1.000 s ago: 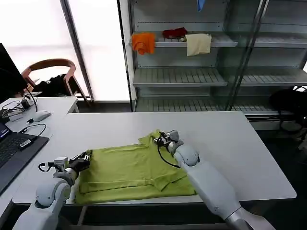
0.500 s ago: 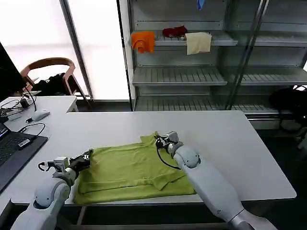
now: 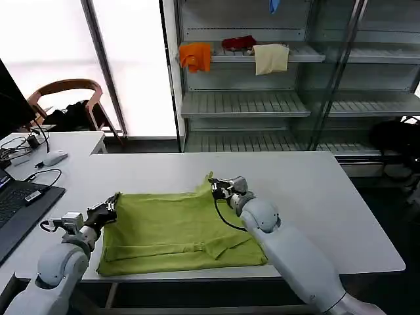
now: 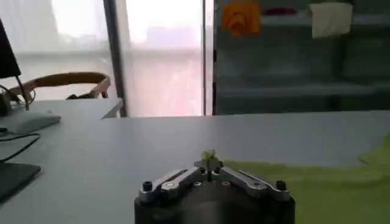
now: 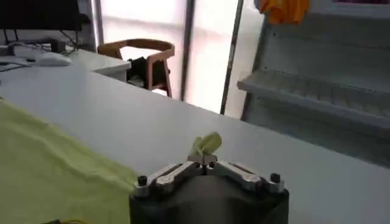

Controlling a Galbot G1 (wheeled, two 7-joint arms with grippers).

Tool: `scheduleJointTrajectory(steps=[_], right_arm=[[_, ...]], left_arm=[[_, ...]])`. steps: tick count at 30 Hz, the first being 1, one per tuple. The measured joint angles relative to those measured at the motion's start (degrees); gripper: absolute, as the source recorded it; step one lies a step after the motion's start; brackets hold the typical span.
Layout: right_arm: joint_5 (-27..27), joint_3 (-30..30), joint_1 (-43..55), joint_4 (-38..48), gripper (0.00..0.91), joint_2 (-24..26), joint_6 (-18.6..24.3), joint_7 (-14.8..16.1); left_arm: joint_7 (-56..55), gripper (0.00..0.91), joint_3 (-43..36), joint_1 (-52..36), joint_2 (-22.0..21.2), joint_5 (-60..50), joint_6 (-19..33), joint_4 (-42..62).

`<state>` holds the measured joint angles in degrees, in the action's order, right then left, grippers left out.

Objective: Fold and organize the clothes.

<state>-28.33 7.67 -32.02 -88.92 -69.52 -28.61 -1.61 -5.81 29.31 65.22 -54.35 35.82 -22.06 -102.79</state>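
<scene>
while both tools, left (image 3: 110, 209) and right (image 3: 214, 186), pinch its corners, the thin yellow-green t-shirt (image 3: 172, 231) lies rectangular.

Daylight floods in through the tall windows (image 3: 131, 65) behind the tabletop (image 3: 315, 190), blown out to plain white with no detail. The tabletop itself is evenly lit, with soft, faint shadows. Both wrist views are hazy: the shelving unit (image 4: 292, 67) and the wooden chair (image 5: 143, 58) in the background are out of focus, washed pale by backlight.
</scene>
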Motion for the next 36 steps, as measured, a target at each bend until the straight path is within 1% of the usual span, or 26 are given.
scheduleJointTrajectory(steps=[1, 7, 16, 17, 26, 27, 29, 36], right_arm=[[-0.35, -0.17, -0.54, -0.95, 0.000, 0.48, 0.06, -0.25], [-2.38, -1.80, -4.79, -7.38, 0.000, 3.97, 0.44, -1.61], [-3.70, -4.47, -11.80, -16.55, 0.000, 8.38, 0.83, -3.11], [-3.78, -4.77, -12.59, -17.45, 0.000, 8.78, 0.86, -3.24], [-4.05, -7.61, -20.35, -24.78, 0.000, 12.42, 1.19, -3.54], [-4.04, -7.88, -21.17, -25.44, 0.000, 12.78, 1.25, -3.58], [-3.95, -8.47, -22.95, -26.90, 0.000, 13.50, 1.33, -3.71], [-3.95, -9.64, -27.52, -30.03, 0.000, 15.00, 1.39, -4.04]], left_arm=[[-0.16, 0.000, 0.17, 0.41, 0.14, -0.07, 0.22, -0.50], [-1.61, 0.010, 1.33, 3.98, 0.48, -1.34, 0.55, -4.13], [-4.40, 0.000, 3.19, 11.24, -0.31, -4.91, -0.89, -10.57], [-4.81, 0.010, 3.43, 12.05, -0.50, -5.28, -1.03, -11.27], [-6.25, 0.000, 4.69, 19.12, -1.88, -9.34, -1.47, -17.32], [-6.26, 0.010, 4.69, 19.71, -2.02, -9.86, -1.47, -17.75], [-6.45, 0.000, 4.63, 20.82, -2.26, -10.88, -1.46, -18.43], [-7.25, 0.010, 4.53, 23.45, -2.93, -13.59, -1.43, -19.94]])
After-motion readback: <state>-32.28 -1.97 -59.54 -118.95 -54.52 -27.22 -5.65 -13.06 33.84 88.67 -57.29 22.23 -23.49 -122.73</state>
